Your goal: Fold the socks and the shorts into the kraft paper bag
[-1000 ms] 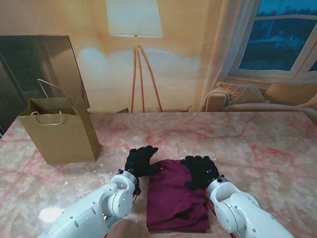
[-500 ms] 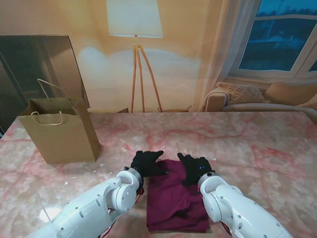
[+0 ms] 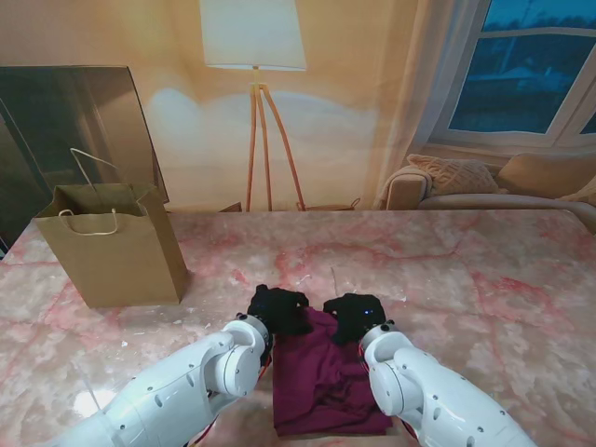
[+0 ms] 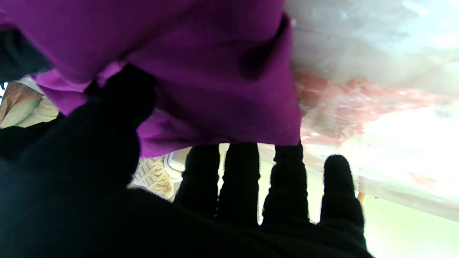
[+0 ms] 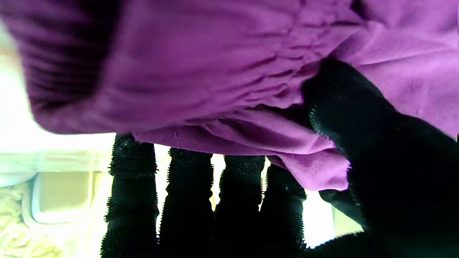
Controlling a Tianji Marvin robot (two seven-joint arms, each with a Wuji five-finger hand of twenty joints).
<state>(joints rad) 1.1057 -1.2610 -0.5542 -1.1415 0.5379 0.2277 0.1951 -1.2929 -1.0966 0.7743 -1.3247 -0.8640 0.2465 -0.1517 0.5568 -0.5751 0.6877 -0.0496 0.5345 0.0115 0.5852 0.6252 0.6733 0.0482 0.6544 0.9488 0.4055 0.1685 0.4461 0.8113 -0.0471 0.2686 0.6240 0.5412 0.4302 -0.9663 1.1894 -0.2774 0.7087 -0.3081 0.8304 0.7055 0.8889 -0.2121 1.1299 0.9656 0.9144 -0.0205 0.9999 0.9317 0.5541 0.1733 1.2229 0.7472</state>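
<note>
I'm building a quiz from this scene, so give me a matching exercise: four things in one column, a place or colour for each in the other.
Things:
1. kraft paper bag
2. shorts
3. left hand
4. floor lamp

Descriptions:
a. maroon, crumpled on the table
b. behind the table, white shade
c. upright at the table's left
d. black glove, pinching cloth

Pairs: 1-c, 2-a, 3-d, 4-b

A lit floor lamp (image 3: pixel 253 102) stood at twelve o'clock against the beige wall (image 3: pixel 354 130); sofa (image 3: pixel 494 182) and window (image 3: pixel 526 65) at two.

Purple shorts (image 3: pixel 321 377), pink-veined marble table (image 3: pixel 484 279)
</note>
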